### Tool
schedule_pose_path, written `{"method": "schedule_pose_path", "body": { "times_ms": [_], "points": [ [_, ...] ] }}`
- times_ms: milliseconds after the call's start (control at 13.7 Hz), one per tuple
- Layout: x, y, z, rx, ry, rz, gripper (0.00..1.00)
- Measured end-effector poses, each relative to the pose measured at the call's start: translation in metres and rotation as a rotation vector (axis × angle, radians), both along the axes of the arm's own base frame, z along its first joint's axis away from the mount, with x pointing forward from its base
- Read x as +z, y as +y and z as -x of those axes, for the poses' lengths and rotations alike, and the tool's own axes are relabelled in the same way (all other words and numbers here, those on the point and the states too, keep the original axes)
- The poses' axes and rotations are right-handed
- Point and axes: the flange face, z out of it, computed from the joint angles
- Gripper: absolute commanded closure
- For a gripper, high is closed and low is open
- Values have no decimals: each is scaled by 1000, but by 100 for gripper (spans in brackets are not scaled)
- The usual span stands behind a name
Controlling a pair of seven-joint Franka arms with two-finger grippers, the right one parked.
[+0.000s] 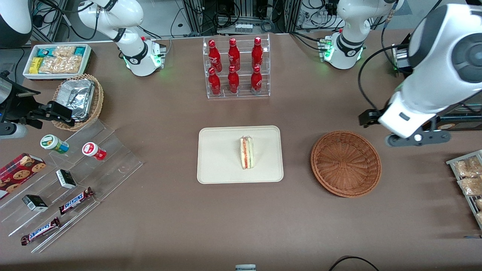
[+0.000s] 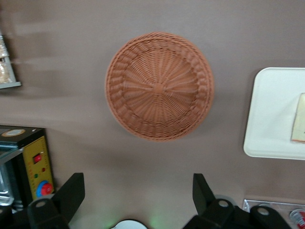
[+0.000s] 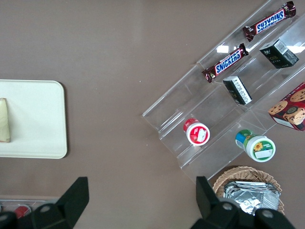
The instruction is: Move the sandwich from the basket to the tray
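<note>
The sandwich [image 1: 247, 152], a white wedge with red and green filling, lies on the cream tray [image 1: 218, 158] in the middle of the table. Beside the tray, toward the working arm's end, sits the reddish-brown wicker basket [image 1: 345, 163] with nothing in it. In the left wrist view my gripper [image 2: 138, 183] hangs open and empty over bare table. The basket [image 2: 159, 86] lies ahead of its fingertips, apart from them. One edge of the tray [image 2: 271, 114] and of the sandwich [image 2: 299, 119] shows too. In the front view the hand [image 1: 399, 124] is raised, farther from the camera than the basket.
A clear rack of red bottles [image 1: 236, 67] stands farther back than the tray. Toward the parked arm's end are a stepped acrylic shelf with snacks [image 1: 67, 177], a tan basket of foil packets [image 1: 79, 99] and a white snack box [image 1: 56, 60]. Snack packets [image 1: 469, 177] lie at the working arm's end.
</note>
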Motion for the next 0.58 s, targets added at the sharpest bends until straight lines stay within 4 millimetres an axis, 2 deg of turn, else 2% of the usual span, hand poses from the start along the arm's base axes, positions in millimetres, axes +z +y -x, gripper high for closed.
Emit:
{"method": "schedule_pose_path", "body": {
  "times_ms": [146,365,584],
  "points": [
    [10,32,0,2,2,47,0],
    [24,89,2,-15,-5,76,0],
    [25,119,15,-27,8,73,0]
  ]
}}
